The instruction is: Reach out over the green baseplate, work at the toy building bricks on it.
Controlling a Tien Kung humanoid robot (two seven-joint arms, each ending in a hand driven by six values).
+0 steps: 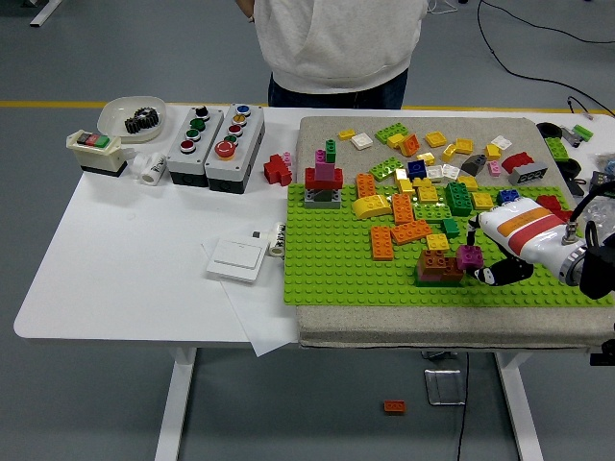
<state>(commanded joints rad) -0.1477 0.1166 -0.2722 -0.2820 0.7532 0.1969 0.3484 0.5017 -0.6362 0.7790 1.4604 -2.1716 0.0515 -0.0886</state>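
The green baseplate [346,274] lies on a grey mat and carries several bricks. A brown brick stack [437,268] stands near its front middle. My right hand [483,261] reaches in from the right edge, white with an orange stripe, its dark fingers shut on a small magenta brick [470,256]. That brick sits right beside the brown stack's right side, touching or nearly so. Orange bricks [404,230], a yellow curved brick [370,205] and a red-and-grey tower [324,182] stand further back. My left hand is out of view.
Loose bricks [452,149] are scattered on the mat behind the plate. Two button boxes [216,134], a white bowl with a gear [135,117], a red brick [277,170] and a white switch plate [236,257] lie on the white table at left. A person [332,48] stands at the far side.
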